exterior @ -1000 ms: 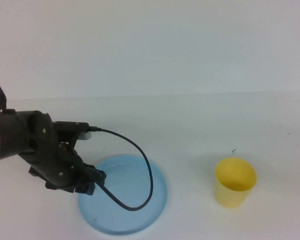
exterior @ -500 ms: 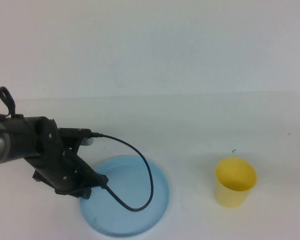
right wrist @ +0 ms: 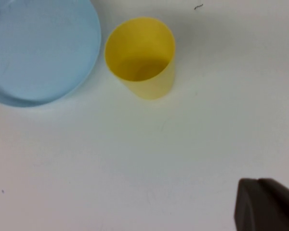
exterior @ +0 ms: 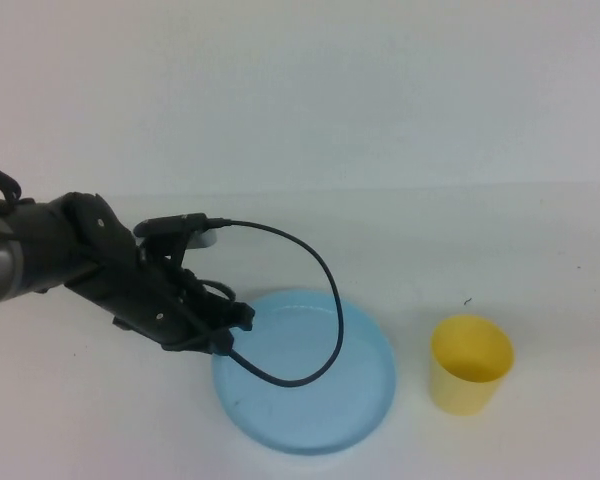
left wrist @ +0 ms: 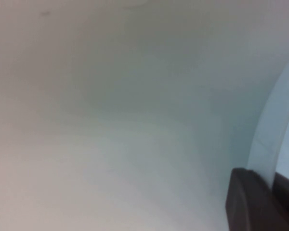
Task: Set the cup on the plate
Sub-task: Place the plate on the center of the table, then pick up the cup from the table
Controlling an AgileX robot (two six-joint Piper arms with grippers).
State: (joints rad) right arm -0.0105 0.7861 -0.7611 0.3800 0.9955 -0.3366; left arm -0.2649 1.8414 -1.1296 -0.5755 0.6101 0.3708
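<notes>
High view: the light blue plate (exterior: 305,372) is held just above the white table (exterior: 460,230) toward the near edge, a bit left of centre; the yellow cup (exterior: 470,364) stands upright to its right, mouth up, close to the plate but not touching it, so it's not on the plate. The left arm (exterior: 90,268) reaches in from the left, low over the table, and the left gripper (exterior: 238,322) is right at the plate's left rim; looks pinched shut on that rim, though from up here the fingertips are mostly hidden under the arm's body. A black cable (exterior: 315,300) loops from the wrist out over the plate and back to the gripper. No right arm in this shot.

Left wrist view: pretty much all white table (left wrist: 111,120); the pale blue plate (left wrist: 279,125) edge curves in along one side, and a dark finger (left wrist: 250,202) of the left gripper sits right against that rim with the rim running between the dark parts; so yeah, narrow pincer clamped on the plate's edge.

Right wrist view: looking down at the cup (right wrist: 142,57), empty and upright, with the plate (right wrist: 38,53) just beside it, a thin gap of table (right wrist: 135,168) between them; a dark bit of the right gripper (right wrist: 265,204) pokes into the corner, well apart from the cup, closed up and holding nothing.
</notes>
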